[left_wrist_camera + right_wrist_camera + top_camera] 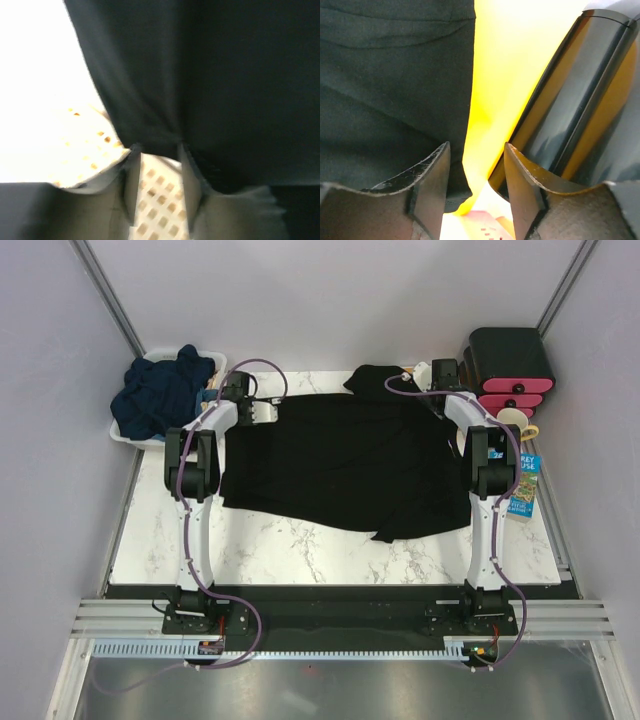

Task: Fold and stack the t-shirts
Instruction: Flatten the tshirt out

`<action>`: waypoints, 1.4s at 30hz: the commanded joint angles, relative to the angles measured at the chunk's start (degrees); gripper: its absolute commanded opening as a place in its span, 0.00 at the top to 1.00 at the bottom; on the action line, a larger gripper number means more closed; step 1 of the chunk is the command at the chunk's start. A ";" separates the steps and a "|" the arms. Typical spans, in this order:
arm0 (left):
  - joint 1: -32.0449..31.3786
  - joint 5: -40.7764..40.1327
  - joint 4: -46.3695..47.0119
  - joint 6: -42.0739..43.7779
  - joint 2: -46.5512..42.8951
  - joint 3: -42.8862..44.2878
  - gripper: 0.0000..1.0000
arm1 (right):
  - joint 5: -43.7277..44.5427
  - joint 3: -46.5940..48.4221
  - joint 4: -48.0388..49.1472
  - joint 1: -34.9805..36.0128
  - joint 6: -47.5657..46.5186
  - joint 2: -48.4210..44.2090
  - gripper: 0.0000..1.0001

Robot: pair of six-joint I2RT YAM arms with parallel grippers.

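Black t-shirt (350, 465) lies spread on the marble table (300, 550) at mid-frame, long axis left-right. Its upper edge runs between left gripper (265, 413) and right gripper (420, 373), each with jaws apart, clamping nothing.

Black t-shirt (215, 75) hanging close, edge at tips of parted left pincer (157, 152), white perforated surface (155, 205) between

From my left wrist the black t-shirt (225, 75) is blurred and cut off top and right; left of it I cannot count the navy t-shirts (160, 390) heaped in the basket (135, 438).
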 commanded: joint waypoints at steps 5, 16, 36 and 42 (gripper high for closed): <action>0.49 5.84 4.57 -7.72 -7.84 -1.18 0.46 | -1.33 -2.00 0.67 0.88 0.37 -10.03 0.40; 0.40 27.37 -6.73 10.90 -37.71 -28.59 0.00 | -22.95 -19.99 -27.92 2.02 -26.16 -36.20 0.27; -4.78 26.07 -9.31 14.34 -50.12 -47.51 0.00 | -36.75 -25.52 -56.18 15.47 -29.01 -35.92 0.31; -5.31 25.54 -9.31 14.16 -51.53 -48.82 0.00 | -41.15 -10.90 -63.84 13.54 -22.15 -22.37 0.30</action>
